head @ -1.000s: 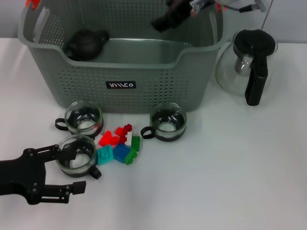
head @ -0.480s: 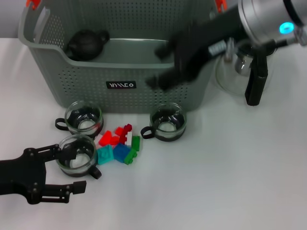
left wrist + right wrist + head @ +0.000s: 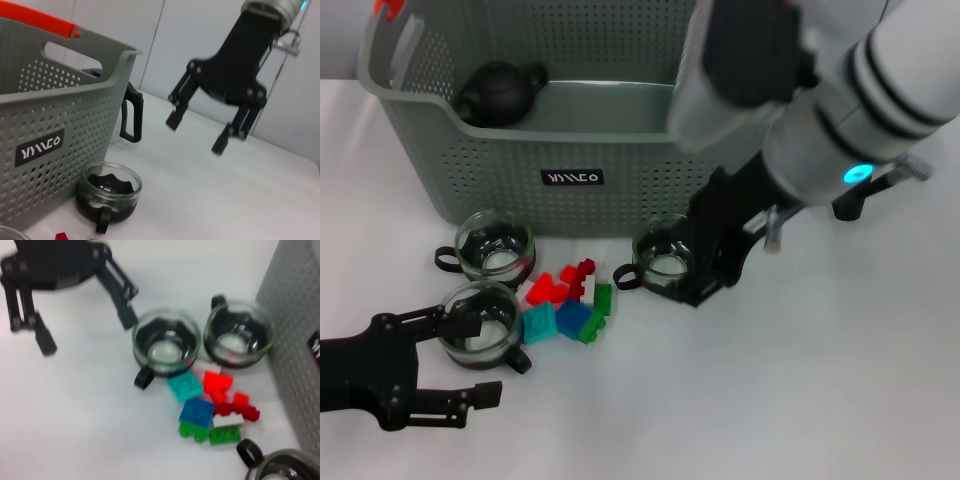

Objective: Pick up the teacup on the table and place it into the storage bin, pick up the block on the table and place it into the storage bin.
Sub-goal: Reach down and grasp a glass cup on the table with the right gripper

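Teacups of clear glass with black handles sit on the white worktop before the grey-green perforated storage bin; my right gripper, which was up over the bin a second ago, has swung down and now hangs spread wide just over the right-hand teacup, so I judge that cup is my next pick. My left gripper stays open up beside the nearest teacup, beside the coloured plastic blocks.
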`<state>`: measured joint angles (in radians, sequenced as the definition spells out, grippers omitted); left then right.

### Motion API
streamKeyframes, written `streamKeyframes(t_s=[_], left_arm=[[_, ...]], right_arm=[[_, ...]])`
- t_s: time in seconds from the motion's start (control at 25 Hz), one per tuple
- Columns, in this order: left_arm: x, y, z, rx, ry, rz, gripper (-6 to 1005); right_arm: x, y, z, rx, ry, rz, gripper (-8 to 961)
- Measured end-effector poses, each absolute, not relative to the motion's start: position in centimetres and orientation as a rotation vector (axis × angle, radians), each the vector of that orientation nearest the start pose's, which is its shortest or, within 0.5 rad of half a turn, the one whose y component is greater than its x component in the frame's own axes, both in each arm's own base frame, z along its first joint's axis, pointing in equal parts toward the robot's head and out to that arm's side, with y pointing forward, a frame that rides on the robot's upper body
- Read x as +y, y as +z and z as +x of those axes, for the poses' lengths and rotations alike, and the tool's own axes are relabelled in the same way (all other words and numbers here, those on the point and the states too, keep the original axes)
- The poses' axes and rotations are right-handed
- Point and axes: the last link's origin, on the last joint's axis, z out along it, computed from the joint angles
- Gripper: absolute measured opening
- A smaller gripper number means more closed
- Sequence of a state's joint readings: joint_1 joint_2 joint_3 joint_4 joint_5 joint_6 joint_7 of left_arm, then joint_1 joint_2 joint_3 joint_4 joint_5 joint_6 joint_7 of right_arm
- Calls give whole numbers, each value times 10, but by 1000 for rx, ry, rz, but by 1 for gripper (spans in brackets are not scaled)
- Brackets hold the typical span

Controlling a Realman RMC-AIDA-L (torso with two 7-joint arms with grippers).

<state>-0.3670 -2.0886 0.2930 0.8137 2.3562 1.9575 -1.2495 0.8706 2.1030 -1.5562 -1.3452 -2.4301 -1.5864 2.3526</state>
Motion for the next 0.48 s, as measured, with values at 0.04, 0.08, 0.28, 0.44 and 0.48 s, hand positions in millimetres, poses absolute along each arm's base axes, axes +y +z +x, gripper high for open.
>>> streamKeyframes(t_s=[0.04,0.08,0.28,0.44,0.48], left_arm=[[235,43,-321,-694,-675,-2770,920],[235,43,-322,-693,-675,-2770,920],[235,42,-323,-700,-673,-2764,920],[235,39,-324,-710,-677,-2758,920],[235,38,-324,-712,-679,-2757,920]], right_arm=[[349,-51,61,128,-522,-2955,731],[349,-55,64,111,-549,-2947,731],[353,-72,72,53,-627,-2923,732],[358,-86,78,16,-640,-2900,732],[359,-89,80,7,-641,-2895,732]])
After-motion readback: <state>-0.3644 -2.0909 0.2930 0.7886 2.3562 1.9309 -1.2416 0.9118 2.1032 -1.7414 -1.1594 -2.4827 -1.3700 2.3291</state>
